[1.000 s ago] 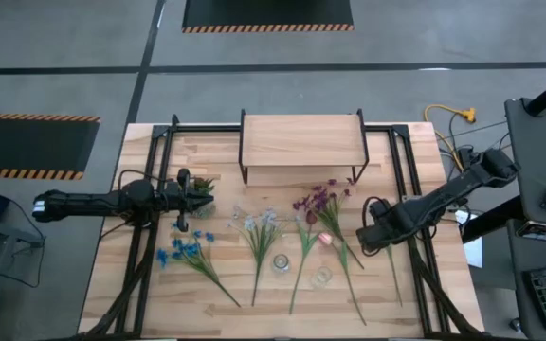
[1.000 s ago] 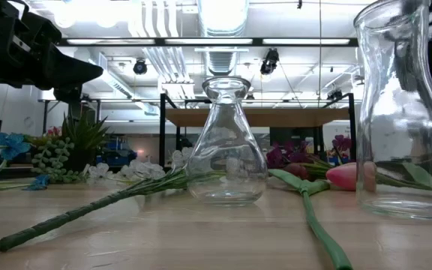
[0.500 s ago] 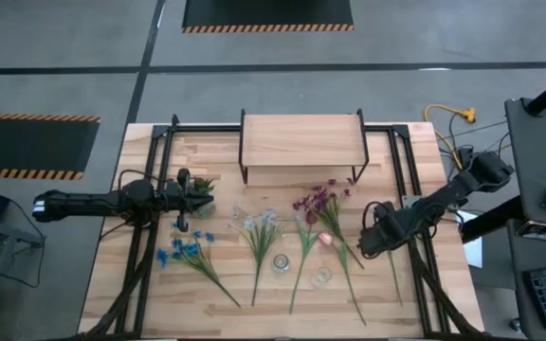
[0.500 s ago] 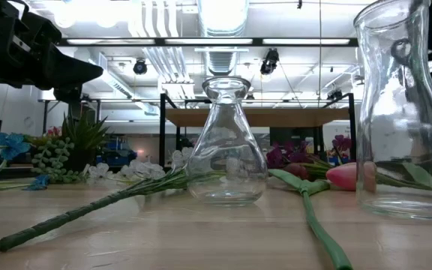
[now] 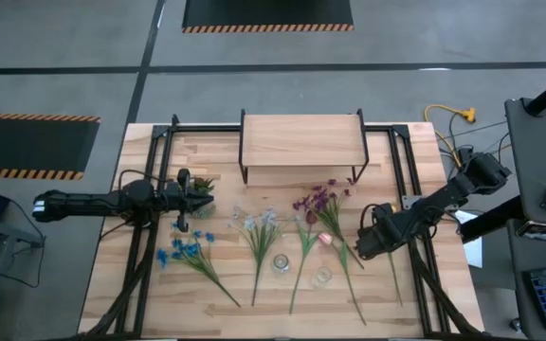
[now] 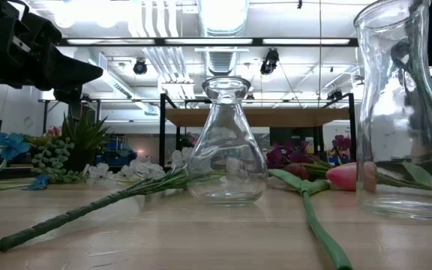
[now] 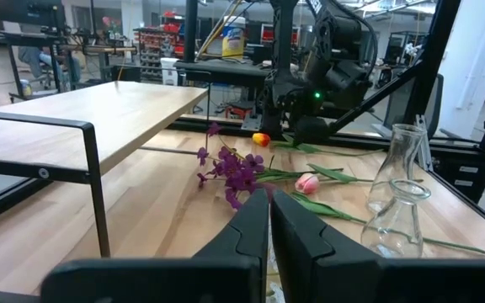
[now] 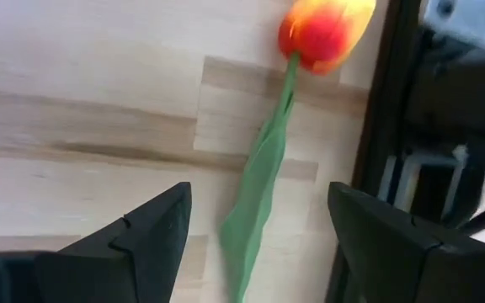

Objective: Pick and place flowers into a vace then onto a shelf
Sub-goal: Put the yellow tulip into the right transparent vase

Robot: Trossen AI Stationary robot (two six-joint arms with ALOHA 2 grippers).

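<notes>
The flowers lie flat on the table: a blue stem, a white-lilac one, a purple one, a pink tulip and a red-yellow tulip. Two clear glass vases stand upright on their bases near the front. The shelf stands at the back. My right gripper is open and points steeply down over the red-yellow tulip's leafy stalk, a finger on either side, touching nothing. My left gripper is shut and level by the potted plant.
Black frame rails run along both sides of the table; one rail lies right beside the tulip. The small potted plant stands at the left. Bare wood lies along the near edge.
My right gripper has sunk toward the red-yellow tulip's stalk, drifting slightly toward the near edge, and its wrist has rolled a little. It has stayed open. The flowers and vases have kept their places.
</notes>
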